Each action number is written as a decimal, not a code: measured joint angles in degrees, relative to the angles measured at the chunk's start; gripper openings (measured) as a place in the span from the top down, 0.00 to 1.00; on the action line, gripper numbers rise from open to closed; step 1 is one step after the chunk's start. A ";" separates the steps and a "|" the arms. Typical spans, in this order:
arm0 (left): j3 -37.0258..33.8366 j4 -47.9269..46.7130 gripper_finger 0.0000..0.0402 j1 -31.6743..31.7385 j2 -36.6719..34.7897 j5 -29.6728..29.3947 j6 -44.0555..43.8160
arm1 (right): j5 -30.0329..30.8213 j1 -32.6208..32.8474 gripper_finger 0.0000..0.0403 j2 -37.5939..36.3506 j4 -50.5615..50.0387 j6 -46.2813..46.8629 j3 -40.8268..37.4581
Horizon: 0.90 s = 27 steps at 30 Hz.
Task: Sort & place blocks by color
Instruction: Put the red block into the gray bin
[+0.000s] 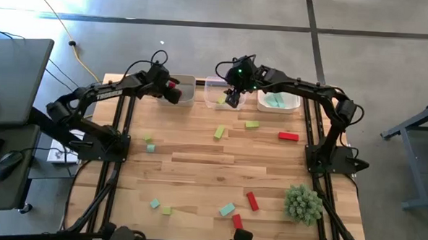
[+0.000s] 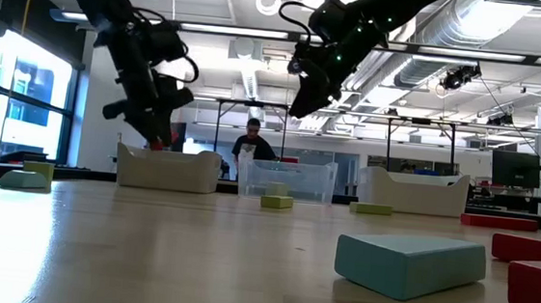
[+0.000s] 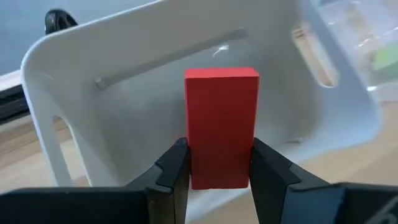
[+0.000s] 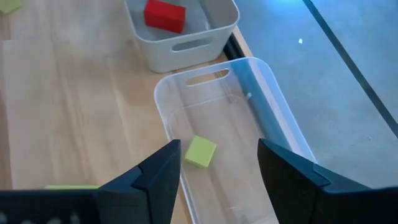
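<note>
- Left end effector (image 3: 219,180): closed on an upright red block (image 3: 221,124), held above the white bin (image 3: 56,81) at the far left of the tabletop (image 1: 198,159).
- Right end effector (image 4: 217,168): fingers partly open and empty, poised over the clear bin (image 4: 273,112), in which one yellow-green block (image 4: 200,151) lies.
- A third bin (image 1: 278,102), to the right of the clear one, contains teal blocks.
- Remaining blocks: red, yellow-green and teal pieces lie scattered over the tabletop, several near the spiky green plant ball (image 1: 302,203).
- Risk, left side: the grip covers only the lower part of the red block; a release from this height could probably let it bounce or tip against the bin wall.
- Risk, right side: a descent from here could strike the clear bin's rim and shift the bin.
- Risk, shared: the two arms work close together at the bins and could collide.
</note>
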 joint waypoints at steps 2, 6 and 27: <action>0.00 0.51 0.75 0.38 1.29 0.42 0.02 | -0.03 -0.29 0.50 0.00 0.01 1.02 0.00; 0.02 1.59 0.71 0.68 2.58 0.61 0.32 | -0.09 -0.31 0.50 0.00 0.00 4.42 0.00; 0.02 1.79 0.54 2.62 2.98 6.59 6.85 | -2.97 2.03 0.50 0.00 -7.77 31.05 0.00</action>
